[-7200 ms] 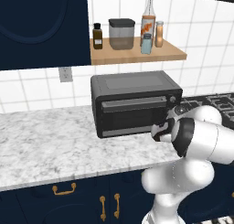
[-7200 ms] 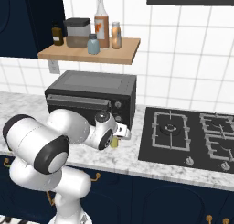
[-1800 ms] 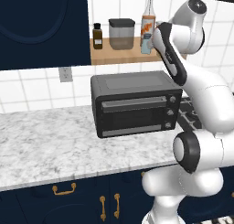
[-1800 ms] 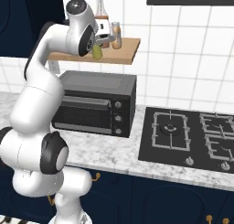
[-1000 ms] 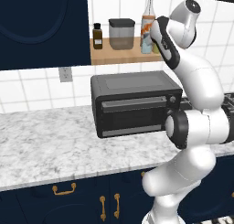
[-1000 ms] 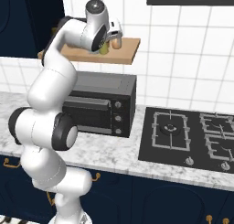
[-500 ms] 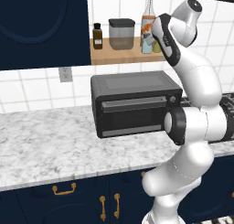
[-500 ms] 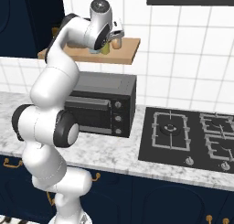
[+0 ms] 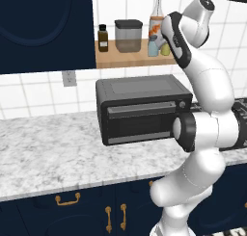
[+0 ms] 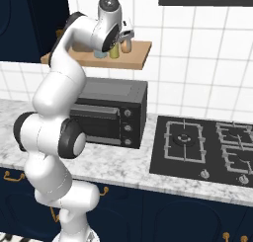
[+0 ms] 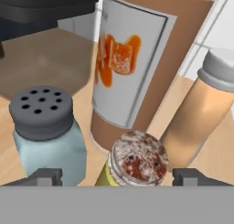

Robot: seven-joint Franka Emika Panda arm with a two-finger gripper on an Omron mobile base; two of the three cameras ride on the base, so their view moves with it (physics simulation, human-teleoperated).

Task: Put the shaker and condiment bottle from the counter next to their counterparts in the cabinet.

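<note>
Opening since a moment ago, end effector point(image 11: 117, 176) released around condiment bottle point(image 11: 132, 166) on cabinet point(image 9: 130, 59)

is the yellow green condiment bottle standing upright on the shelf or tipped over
Upright: the condiment bottle stands on the cabinet board, cap up, between the open gripper's fingertips.

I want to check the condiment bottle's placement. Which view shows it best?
The hand view: the condiment bottle stands close-up between the fingers. The right base view shows its yellow-green body beside the hand; the left base view a sliver.
</note>
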